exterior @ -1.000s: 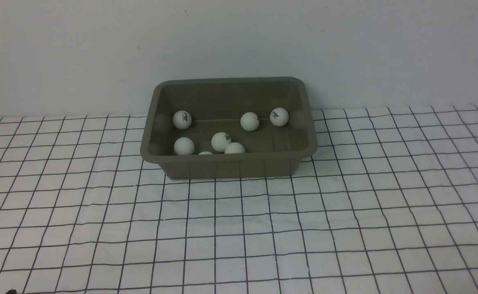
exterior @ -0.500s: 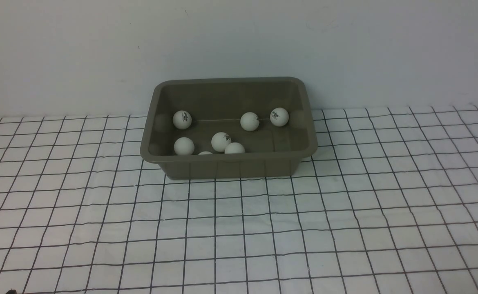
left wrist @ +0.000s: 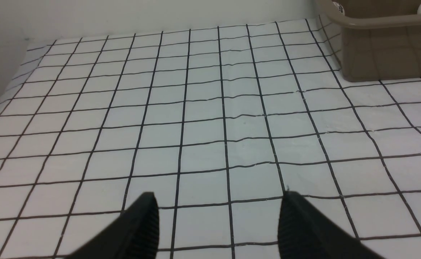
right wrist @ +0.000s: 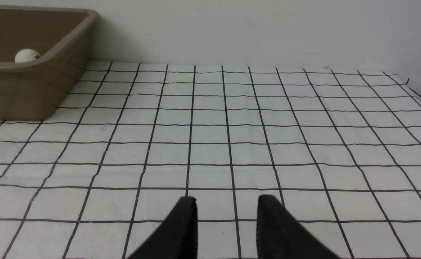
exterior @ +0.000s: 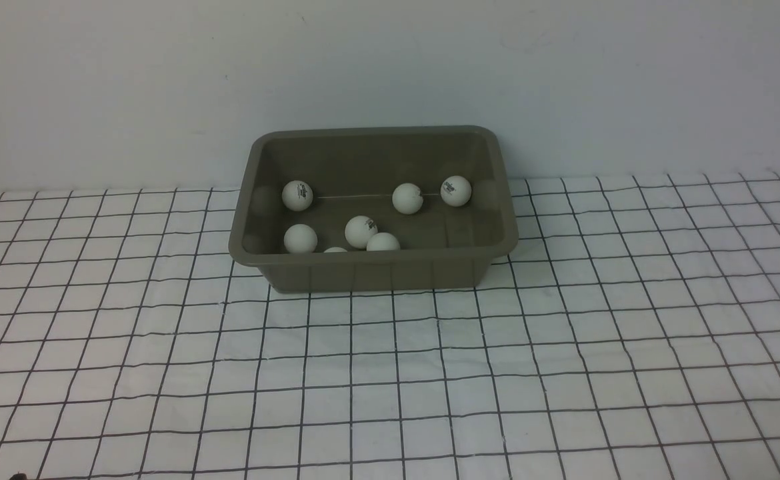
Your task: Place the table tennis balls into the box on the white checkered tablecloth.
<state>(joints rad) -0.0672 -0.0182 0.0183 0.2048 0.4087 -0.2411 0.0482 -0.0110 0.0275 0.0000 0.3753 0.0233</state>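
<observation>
While seven balls (exterior: pixel 361 231) lie in the box (exterior: pixel 373 270), both empty jaws hover well apart from it: left (left wrist: pixel 217 223) parted, right (right wrist: pixel 227 223) half open.

front view: high, facing the wall, over the cloth (exterior: pixel 390 373)
wrist views: low, near cloth, facing forward
shared: box (exterior: pixel 373 270) (left wrist: pixel 386 54) (right wrist: pixel 27 93)
</observation>
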